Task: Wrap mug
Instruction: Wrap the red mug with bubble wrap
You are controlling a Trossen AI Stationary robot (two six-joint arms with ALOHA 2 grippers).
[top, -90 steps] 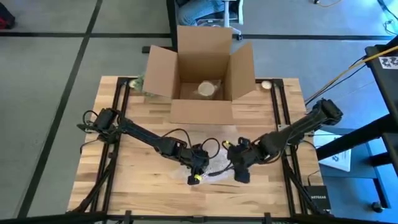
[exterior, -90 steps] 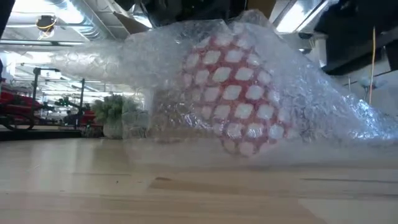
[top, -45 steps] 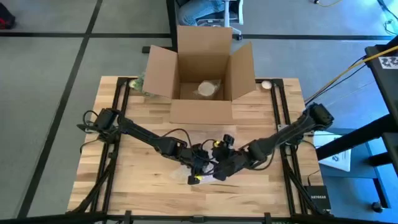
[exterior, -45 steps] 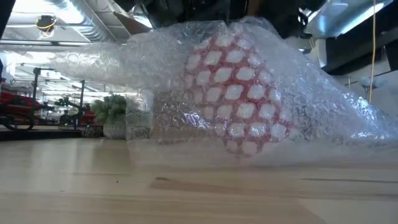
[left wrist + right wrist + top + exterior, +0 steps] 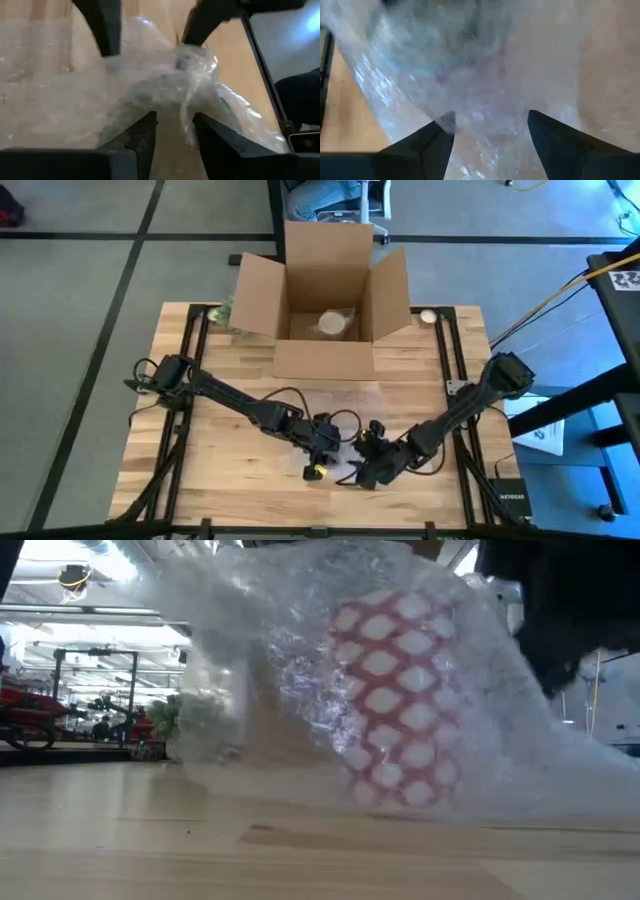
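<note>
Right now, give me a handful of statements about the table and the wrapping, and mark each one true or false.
1. The mug has a red and white pattern and shows through bubble wrap. True.
2. The cardboard box has its flaps closed. False: the flaps stand open.
3. Both grippers are at the near part of the table, by the bubble wrap. True: the left gripper and right gripper are side by side there.
4. The mug sits inside the box. False: it is out on the wooden table, in the wrap.
5. The right gripper's fingers are spread over the wrap. True.
</note>
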